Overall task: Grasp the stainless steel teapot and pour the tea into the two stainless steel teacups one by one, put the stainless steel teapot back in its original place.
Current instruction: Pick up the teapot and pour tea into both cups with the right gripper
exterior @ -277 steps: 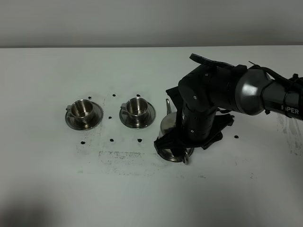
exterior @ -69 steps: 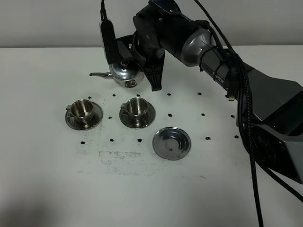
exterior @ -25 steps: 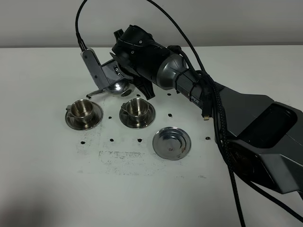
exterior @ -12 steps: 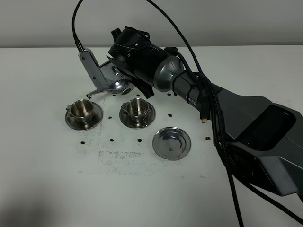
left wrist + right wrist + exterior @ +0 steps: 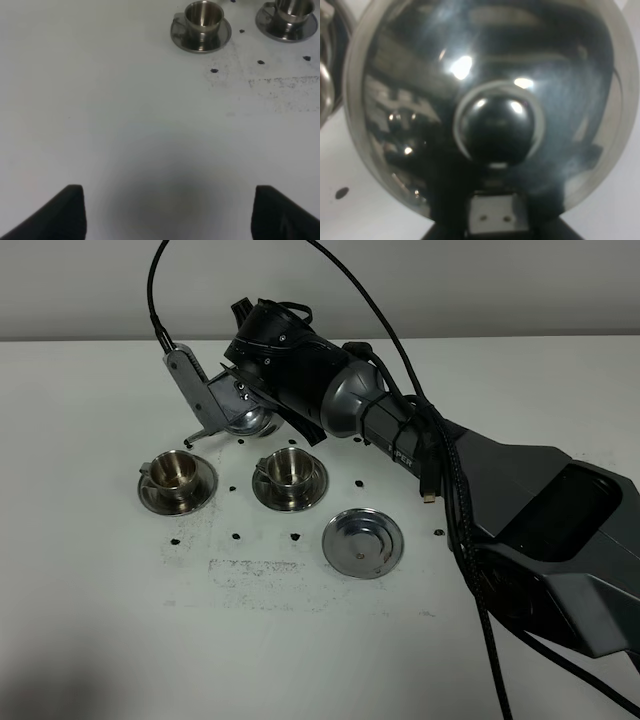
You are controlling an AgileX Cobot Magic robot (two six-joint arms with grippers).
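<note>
Tilting further, teapot [image 5: 246,418] spout nearer left teacup [image 5: 176,471].

The white table [image 5: 100,640] carries two small steel saucers side by side, a left saucer [image 5: 160,505] and a right saucer [image 5: 272,502]. A third, bare steel saucer [image 5: 363,542] lies near the right one, toward the front. Black specks [image 5: 236,535] and a grey scuffed patch [image 5: 260,570] mark the tabletop.

White, dark-flecked tabletop [image 5: 90,640] against a plain pale wall [image 5: 80,290]

One teapot [image 5: 246,421], two teacups [image 5: 177,470] and three saucers [image 5: 363,542].
</note>
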